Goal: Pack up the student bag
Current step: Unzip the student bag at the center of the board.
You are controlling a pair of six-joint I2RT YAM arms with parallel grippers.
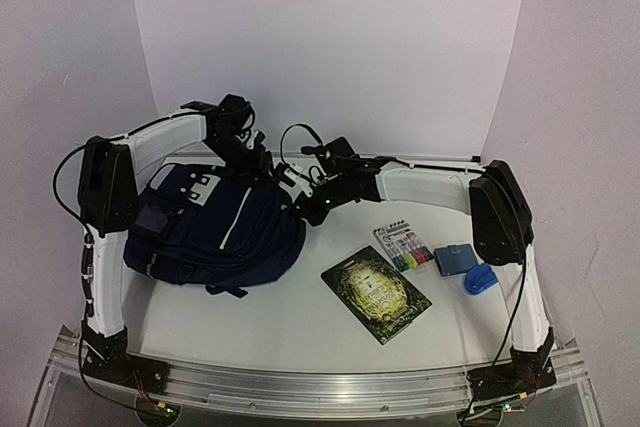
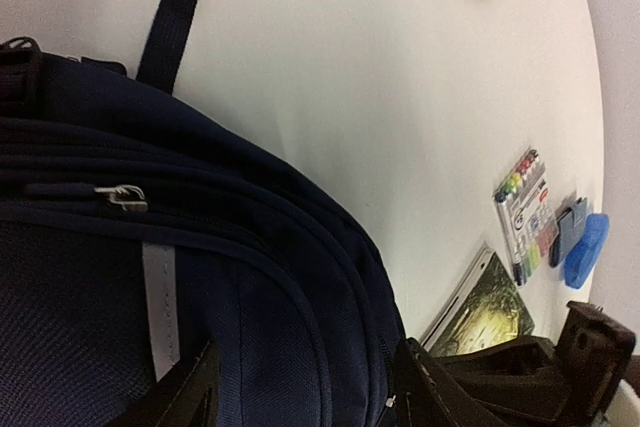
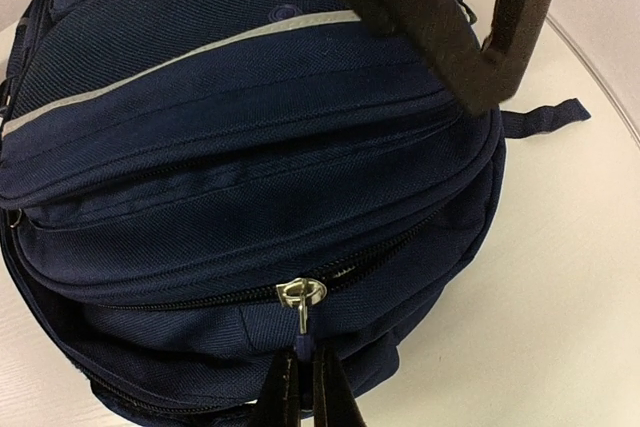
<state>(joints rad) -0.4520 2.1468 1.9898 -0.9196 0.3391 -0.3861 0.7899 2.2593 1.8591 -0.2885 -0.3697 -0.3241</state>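
The student bag (image 1: 215, 227) lies on the left of the table, navy with white stripes. My right gripper (image 3: 303, 387) is shut on the dark blue pull tab of a zipper; its silver slider (image 3: 300, 294) sits on the bag's side, with the zipper slightly parted to its right. In the top view the right gripper (image 1: 300, 209) is at the bag's right edge. My left gripper (image 2: 310, 402) is open, its fingers (image 2: 195, 397) wide apart and straddling the bag's top (image 2: 250, 277). In the top view the left gripper (image 1: 255, 162) sits at the bag's far side.
A green-covered book (image 1: 375, 294), a pack of coloured markers (image 1: 405, 247), a small blue pouch (image 1: 455, 259) and a blue object (image 1: 480, 280) lie right of the bag. A bag strap (image 2: 172, 17) trails on the table. White walls enclose the table.
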